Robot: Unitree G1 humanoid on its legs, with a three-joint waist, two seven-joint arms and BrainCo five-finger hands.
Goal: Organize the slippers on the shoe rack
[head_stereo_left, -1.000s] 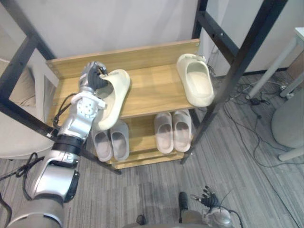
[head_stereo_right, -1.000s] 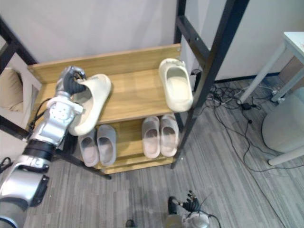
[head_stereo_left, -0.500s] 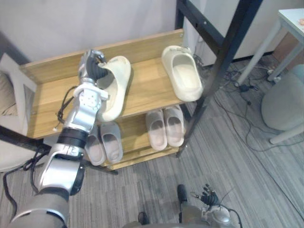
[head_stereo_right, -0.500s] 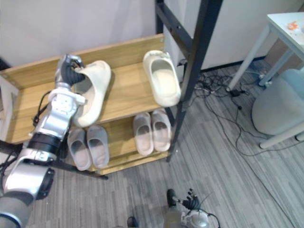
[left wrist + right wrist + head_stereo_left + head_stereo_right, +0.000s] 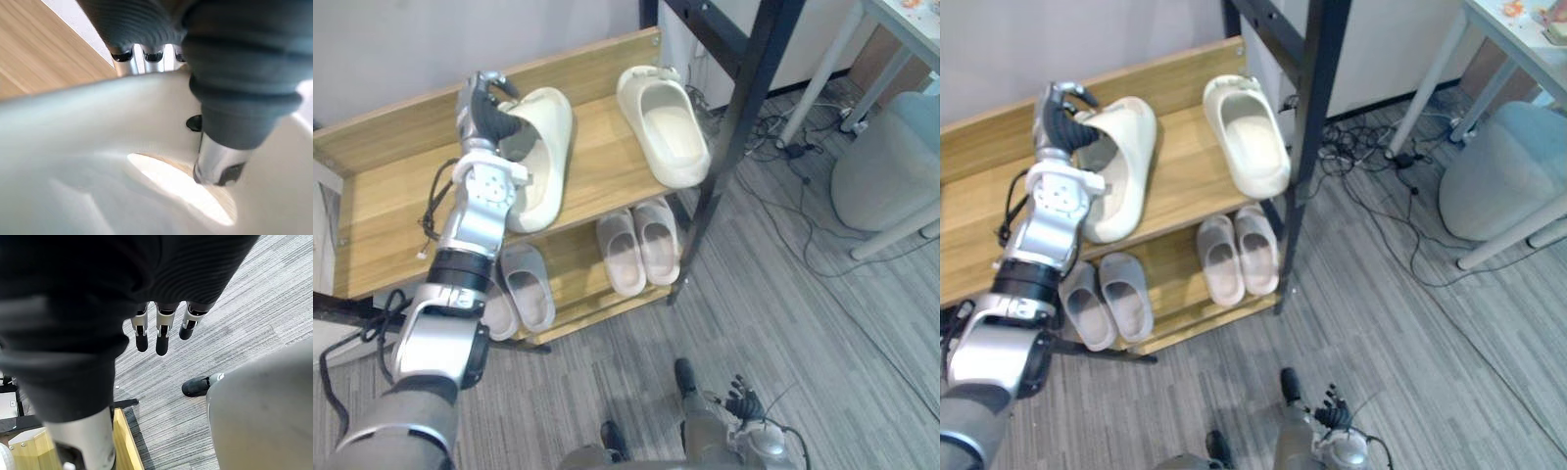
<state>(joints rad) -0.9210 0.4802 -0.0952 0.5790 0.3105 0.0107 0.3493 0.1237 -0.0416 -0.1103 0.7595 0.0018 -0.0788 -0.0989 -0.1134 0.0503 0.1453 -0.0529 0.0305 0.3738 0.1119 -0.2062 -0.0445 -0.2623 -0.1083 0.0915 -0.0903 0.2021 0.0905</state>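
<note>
Overhead, from the head camera, the left hand (image 5: 485,108) has its fingers curled over the upper of a cream slipper (image 5: 543,162) above the top shelf of the shoe rack (image 5: 386,211), and the sole trails back from the fingertips beside the wrist. Whether it rests on the board or is lifted, I cannot tell. Its mate, the second cream slipper (image 5: 664,137), lies well apart from the fingers with its near end over the shelf's front edge, so the grip looks meant for bringing the pair together (grey slippers (image 5: 1229,257) already sit paired on the shelf below). From the left wrist, the fingers (image 5: 144,55) wrap outside the upper while the thumb (image 5: 218,159) presses inside, a clamp that likely stops the soft shoe twisting. From the right wrist, the right hand (image 5: 160,335) hangs idle over the carpet, its fingers straight and holding nothing.
</note>
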